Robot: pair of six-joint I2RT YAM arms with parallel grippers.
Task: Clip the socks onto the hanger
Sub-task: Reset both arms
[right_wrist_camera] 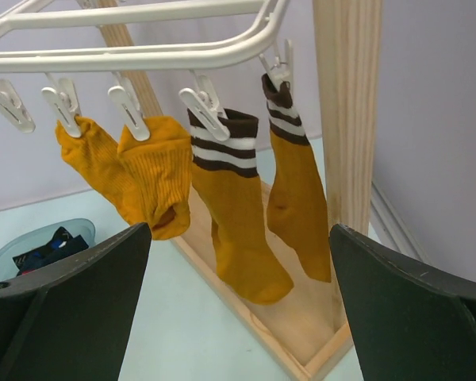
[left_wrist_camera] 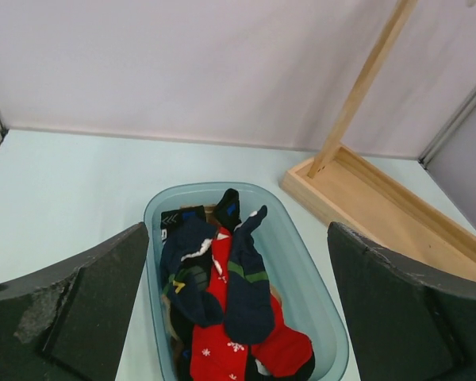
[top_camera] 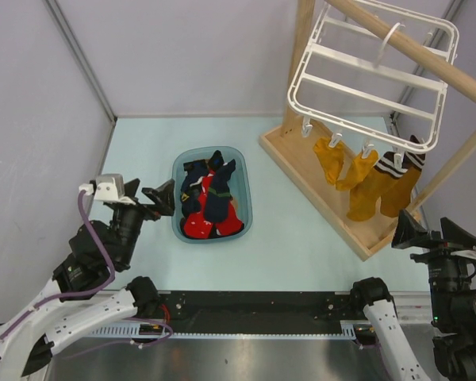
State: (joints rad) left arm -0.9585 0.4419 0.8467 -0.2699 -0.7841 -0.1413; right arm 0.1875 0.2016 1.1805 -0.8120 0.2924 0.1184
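While apart from the hanger [right_wrist_camera: 143, 57], teal basin [left_wrist_camera: 305, 270] of navy and red socks [left_wrist_camera: 222, 294].

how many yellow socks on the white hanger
4, clipped in a row under the hanger: two short plain socks toward the basket, two long striped socks beside the wooden post.

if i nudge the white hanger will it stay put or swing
Probably swings: the hanger hangs only by its hook over the rod. Thin open plastic frame, so likely light and easily tilted. The clipped socks look limp and would sway too.
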